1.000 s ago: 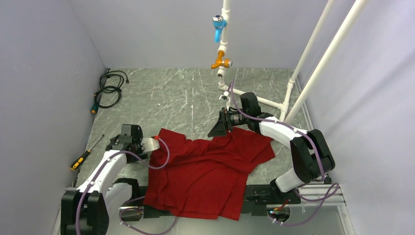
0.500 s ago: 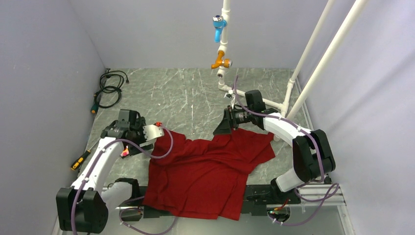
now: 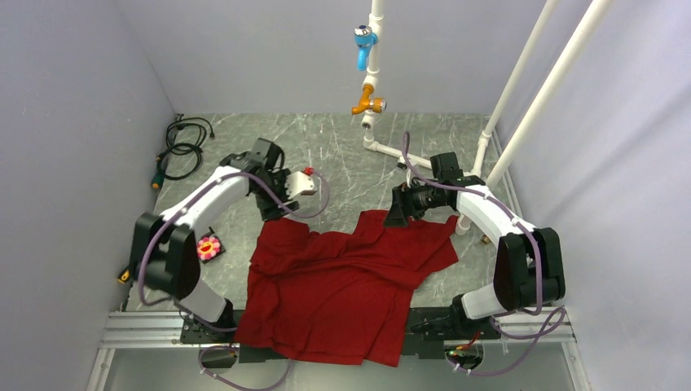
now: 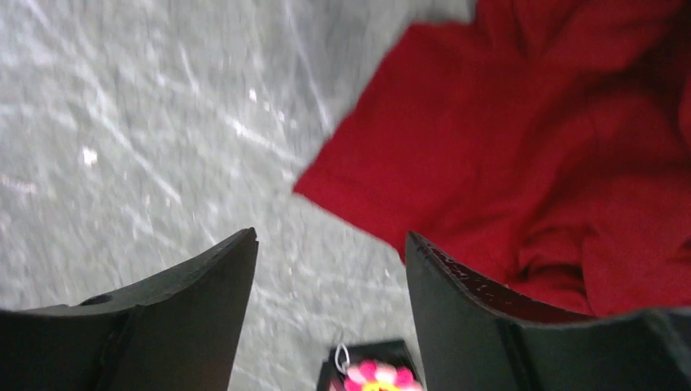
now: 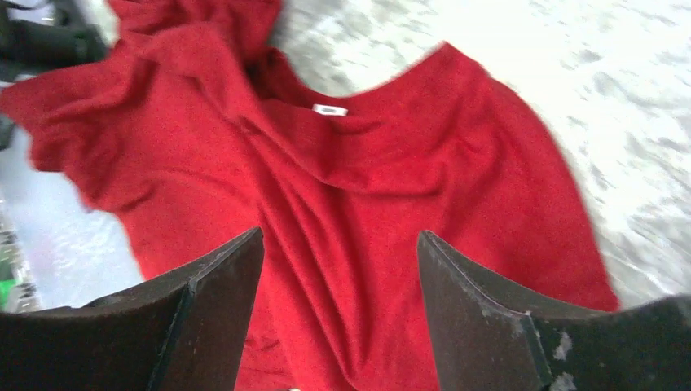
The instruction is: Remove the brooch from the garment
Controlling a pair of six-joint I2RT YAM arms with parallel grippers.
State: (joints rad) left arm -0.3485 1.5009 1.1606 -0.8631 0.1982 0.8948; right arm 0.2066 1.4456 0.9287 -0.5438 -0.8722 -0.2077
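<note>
The brooch (image 3: 209,247) is off the garment (image 3: 342,277) now. A second ago the left gripper (image 3: 275,205) was low at the shirt's left sleeve, and half a second ago it was rising away from the brooch on the counter. Now it has swung toward the far side of the counter (image 3: 326,155) and hangs above the bare marble just beyond the sleeve. Its jaws stand wide apart with nothing between them. The right gripper (image 3: 397,213) has drawn back a little toward the right edge. It hangs over the collar end of the shirt with its jaws also spread and empty.

The brooch, a pink flower on a dark square backing, lies flat on the counter near the left edge. It sits just left of the garment's sleeve, apart from the cloth. In the left wrist view it shows at the bottom of the picture, between the two fingers (image 4: 155,326) but beyond their tips.

The garment stays spread across the middle, with its hem hanging over the near edge. Its white label (image 5: 328,109) shows inside the collar.

Bare counter lies open across the far half. A coiled cable (image 3: 183,142) fills the far-left corner. A screwdriver (image 3: 124,277) lies along the left edge. White pipework (image 3: 489,138) stands at the far-right corner.
</note>
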